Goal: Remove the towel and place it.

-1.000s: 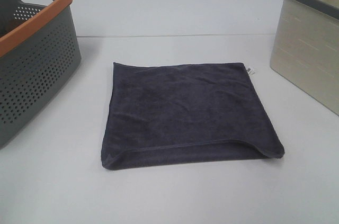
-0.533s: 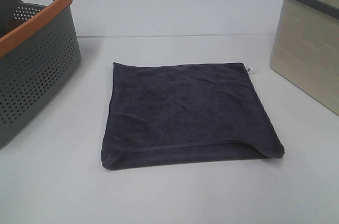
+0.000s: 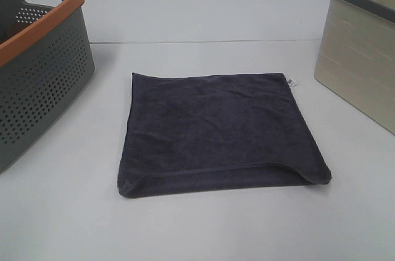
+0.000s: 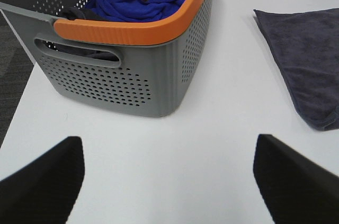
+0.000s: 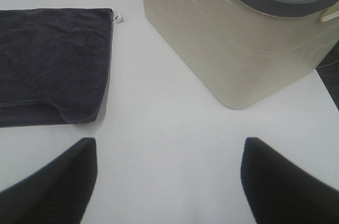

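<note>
Dark navy terry towel (image 3: 222,134) lies flat on the white table (image 3: 203,14), between the grey, orange-rimmed basket (image 3: 37,63) and the beige bin (image 3: 361,63), both cut off by the frame. Left gripper (image 4: 169,181) and right gripper (image 5: 169,179) spread wide, empty, touching nothing. Only the left wrist view shows blue cloth (image 4: 140,4) inside the basket.

I see: towel (image 3: 219,131) dark navy-charcoal, white tag (image 3: 291,82); L basket (image 3: 43,70) grey, perforated, orange rim; R basket (image 3: 361,70) beige, grey rim.
</note>
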You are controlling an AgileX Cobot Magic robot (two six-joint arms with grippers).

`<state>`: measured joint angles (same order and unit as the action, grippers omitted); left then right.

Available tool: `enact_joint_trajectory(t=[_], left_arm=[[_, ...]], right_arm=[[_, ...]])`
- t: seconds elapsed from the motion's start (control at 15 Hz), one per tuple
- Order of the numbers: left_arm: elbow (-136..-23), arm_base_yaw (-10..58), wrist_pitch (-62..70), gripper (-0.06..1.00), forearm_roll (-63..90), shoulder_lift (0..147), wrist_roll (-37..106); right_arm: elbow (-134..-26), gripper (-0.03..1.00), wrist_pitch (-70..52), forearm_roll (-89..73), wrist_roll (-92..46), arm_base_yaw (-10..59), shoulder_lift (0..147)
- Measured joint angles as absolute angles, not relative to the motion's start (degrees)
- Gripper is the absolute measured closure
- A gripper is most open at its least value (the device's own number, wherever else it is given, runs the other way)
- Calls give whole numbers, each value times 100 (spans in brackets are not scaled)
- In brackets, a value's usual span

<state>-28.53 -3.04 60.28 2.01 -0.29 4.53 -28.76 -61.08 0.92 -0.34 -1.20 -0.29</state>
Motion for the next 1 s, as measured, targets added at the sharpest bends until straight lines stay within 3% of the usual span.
enact_joint_trajectory(t=[1.0], left_arm=[[-2853,-304,6022,13,201,-29,453]], right_arm=[[-2876,30,-6108,69,206,-120,-29]])
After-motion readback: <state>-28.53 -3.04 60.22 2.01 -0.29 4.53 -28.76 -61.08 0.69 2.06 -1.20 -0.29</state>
